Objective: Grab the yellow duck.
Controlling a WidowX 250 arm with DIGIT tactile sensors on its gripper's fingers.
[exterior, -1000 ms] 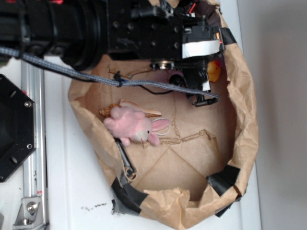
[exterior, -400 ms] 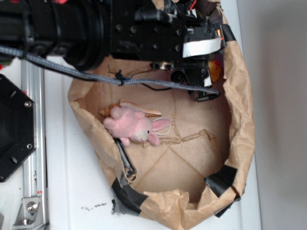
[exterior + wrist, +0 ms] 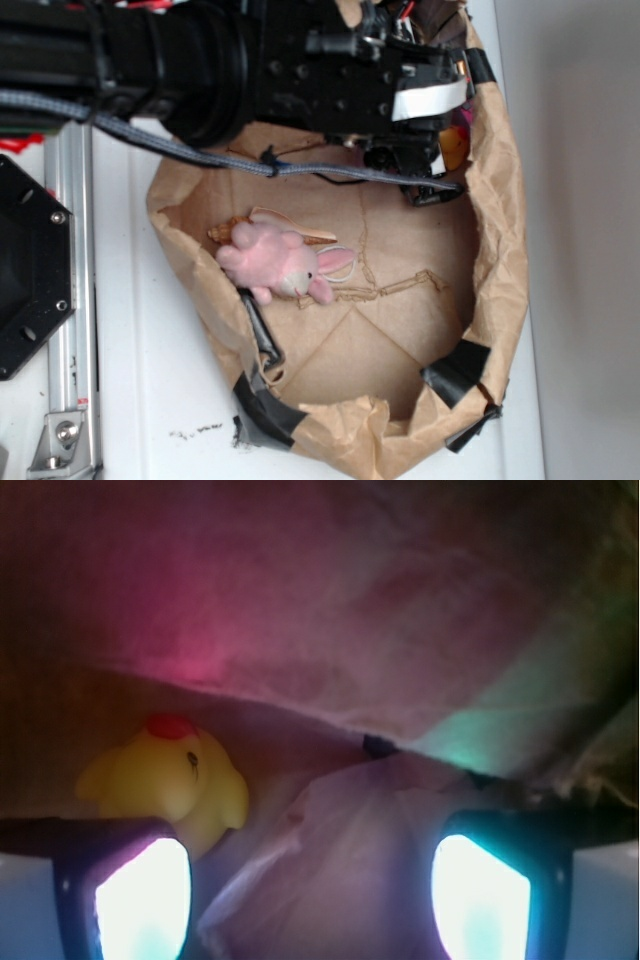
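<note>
White tabletop [image 3: 150, 400] carried a crumpled brown paper bag [image 3: 505, 290], rim rolled down & patched w/ black tape. Inside it, a fuzzy pink plush bunny [image 3: 275, 262] lay mid-floor, well apart from me. My gripper [image 3: 310, 900] was released, fingers [image 3: 140, 900] spread wide, pressed up near the bag's wrinkled wall. Glossy rounded yellow duck [image 3: 170, 780] sat just beside my one finger, not between them. Little room w/ the wall so close.

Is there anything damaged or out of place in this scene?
The brown paper bag used as a bin is crumpled and patched with black tape. In the wrist view, the yellow duck sits off-centre by one finger of the open gripper, not between the two.
</note>
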